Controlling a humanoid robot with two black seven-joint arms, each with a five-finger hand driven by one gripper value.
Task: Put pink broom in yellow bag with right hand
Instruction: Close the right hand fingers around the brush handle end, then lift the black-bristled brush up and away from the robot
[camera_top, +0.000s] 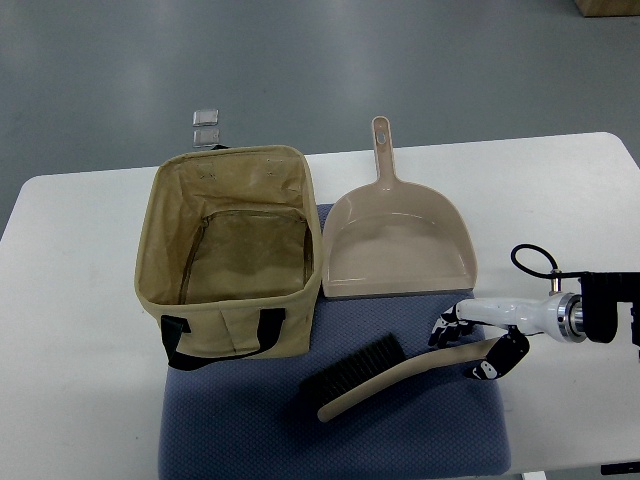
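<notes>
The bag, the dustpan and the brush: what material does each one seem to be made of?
The bag looks like soft woven fabric: matte tan walls, visible seams, black webbing handles. The dustpan looks like smooth moulded plastic, pinkish beige with a slight sheen. The brush seems to have a similar plastic handle and dark bristles, possibly synthetic; the right hand is at its handle end.

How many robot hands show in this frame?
1: the right hand at the right, over the blue mat, at the broom handle's end. No left hand in view.
</notes>
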